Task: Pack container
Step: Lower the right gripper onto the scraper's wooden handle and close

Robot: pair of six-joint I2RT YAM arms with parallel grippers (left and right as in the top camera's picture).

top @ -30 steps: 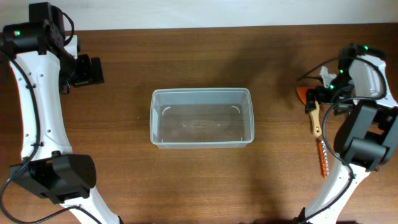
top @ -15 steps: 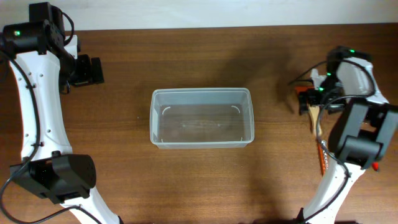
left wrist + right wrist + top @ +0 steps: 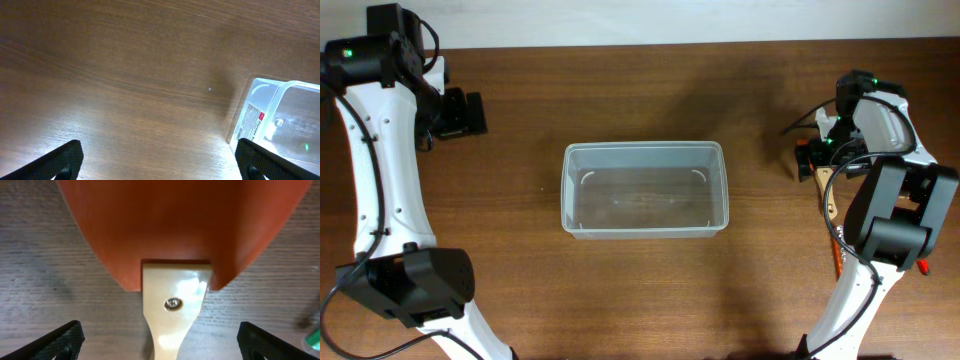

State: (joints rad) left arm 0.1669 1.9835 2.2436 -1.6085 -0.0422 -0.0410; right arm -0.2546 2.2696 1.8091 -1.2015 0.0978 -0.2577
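The container (image 3: 645, 188) lies empty at the middle of the surface (image 3: 520, 260), so we judge the step is lifting the spatula (image 3: 182, 225) to its right. The right jaws hang released over it; we should centre on the wooden handle (image 3: 175, 310), descend squarely, then clamp. The container is clear, shallow, rectangular, round-cornered, rimmed, with a label (image 3: 252, 122) at its left end. Far left, the left jaws gape, holding nothing.

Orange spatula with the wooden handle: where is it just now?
Overhead, the spatula lies on the right side of the table, well to the right of the clear container, directly beneath the open right claw.
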